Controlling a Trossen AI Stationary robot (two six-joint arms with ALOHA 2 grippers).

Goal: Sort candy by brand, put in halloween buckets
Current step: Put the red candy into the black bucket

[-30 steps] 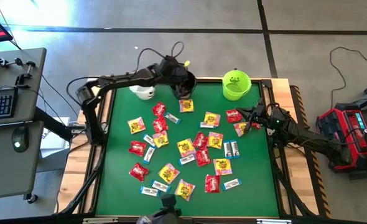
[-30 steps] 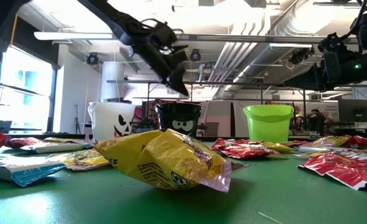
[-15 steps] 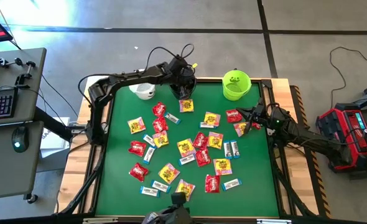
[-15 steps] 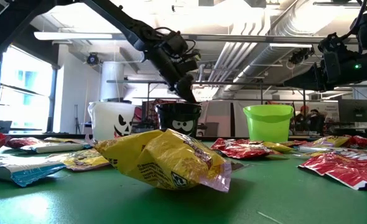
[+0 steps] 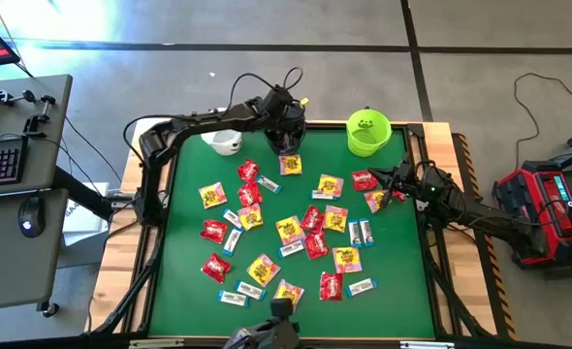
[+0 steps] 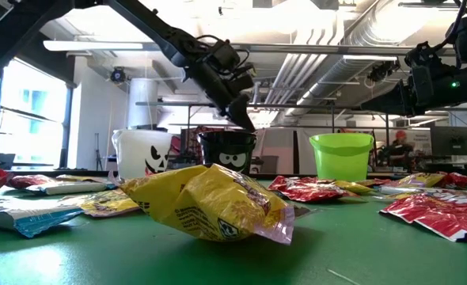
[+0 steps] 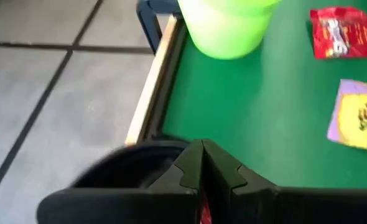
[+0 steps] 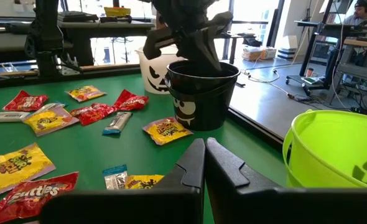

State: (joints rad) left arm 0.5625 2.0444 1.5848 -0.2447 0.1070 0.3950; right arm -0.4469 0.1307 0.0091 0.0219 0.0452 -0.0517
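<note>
The green table carries three pails along its far edge: the white bucket at the left, the black bucket in the middle, the lime green bucket at the right. Candy lies scattered flat across the centre of the mat: red packets, yellow-and-pink packets and narrow white-and-blue bars, none sorted into groups.

The left arm reaches across the far edge; the left gripper points down at the mouth of the black bucket, just above its rim. Its fingers are pressed together. A sliver of red shows between them in the left wrist view; what it is cannot be told.

The right arm rests at the table's right edge. The right gripper is held well above the table by a red packet and near the lime green bucket, fingers closed, holding nothing visible.
</note>
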